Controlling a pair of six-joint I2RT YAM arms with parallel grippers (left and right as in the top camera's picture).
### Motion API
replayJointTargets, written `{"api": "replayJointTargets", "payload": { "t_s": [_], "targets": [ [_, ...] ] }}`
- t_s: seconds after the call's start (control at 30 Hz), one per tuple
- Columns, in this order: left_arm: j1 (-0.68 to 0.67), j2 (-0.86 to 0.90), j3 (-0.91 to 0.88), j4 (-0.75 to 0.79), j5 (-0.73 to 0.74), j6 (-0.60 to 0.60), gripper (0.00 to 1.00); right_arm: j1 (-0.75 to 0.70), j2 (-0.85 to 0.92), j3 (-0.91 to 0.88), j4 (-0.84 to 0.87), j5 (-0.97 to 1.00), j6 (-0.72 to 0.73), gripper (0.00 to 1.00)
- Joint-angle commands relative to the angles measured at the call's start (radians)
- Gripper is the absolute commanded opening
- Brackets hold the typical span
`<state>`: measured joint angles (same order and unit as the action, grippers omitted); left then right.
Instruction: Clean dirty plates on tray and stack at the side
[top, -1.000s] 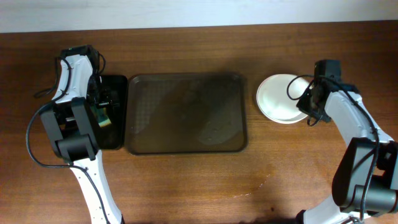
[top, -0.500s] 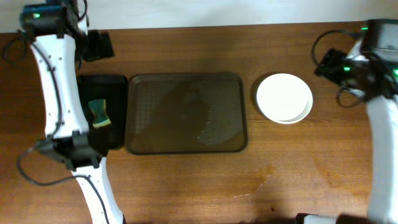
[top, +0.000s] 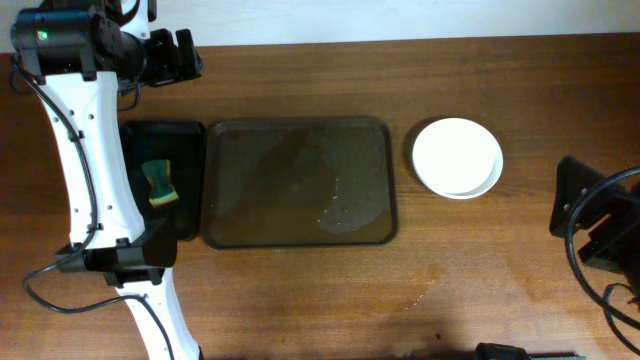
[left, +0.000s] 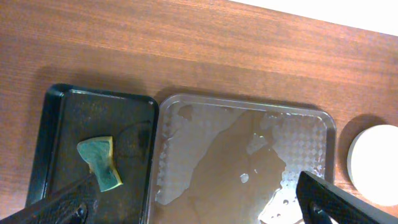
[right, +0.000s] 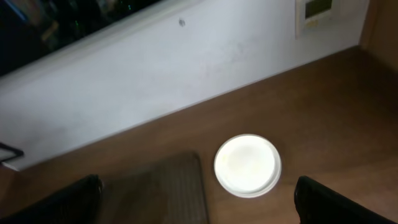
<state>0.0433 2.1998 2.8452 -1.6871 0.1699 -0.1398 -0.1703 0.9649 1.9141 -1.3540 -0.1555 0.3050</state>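
- The large brown glossy rectangular tray (top: 298, 160) lies open from above; only wet patches (top: 350, 212) are seen on its floor, and its low rim is the one barrier.
- Just beside its left edge a small black rectangular tray (top: 186, 140) is set, holding a green-and-yellow sponge (top: 160, 184).
- The black tray's left edge is overhung by the white left arm (top: 88, 150).
- A strip of bare wooden table (top: 405, 205) separates the brown tray from the round white plates (top: 458, 157).

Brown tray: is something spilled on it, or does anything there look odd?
Yes. The brown tray has a wet film with small puddles across its middle and right part, shining in the left wrist view. No plate lies on it; the white plates sit apart, off its right end.
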Motion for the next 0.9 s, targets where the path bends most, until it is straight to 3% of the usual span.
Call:
{"api": "replayJointTargets", "payload": {
  "t_s": [0.0,0.2,0.57,0.7,0.87],
  "targets": [
    [0.005,0.006,-0.002,-0.001,0.018,-0.002,0.99,0.001,0.006,0.003,-0.015,0.024,-0.044,0.98],
    [0.005,0.006,-0.002,-0.001,0.018,-0.002,0.99,-0.001,-0.09,-0.23,0.091,0.036,-0.214,0.98],
    [0.005,0.006,-0.002,-0.001,0.018,-0.002,0.99,0.0,-0.692,-1.427,1.045,-0.056,-0.222,0.98],
    [0.005,0.006,-0.002,-0.001,0.018,-0.002,0.99,0.001,-0.86,-1.71,1.297,-0.056,-0.222,0.98],
    [0.005,0.006,-0.002,-0.001,0.018,-0.002,0.99,0.001,-0.955,-1.864,1.415,-0.055,-0.219,0.98]
  ]
}}
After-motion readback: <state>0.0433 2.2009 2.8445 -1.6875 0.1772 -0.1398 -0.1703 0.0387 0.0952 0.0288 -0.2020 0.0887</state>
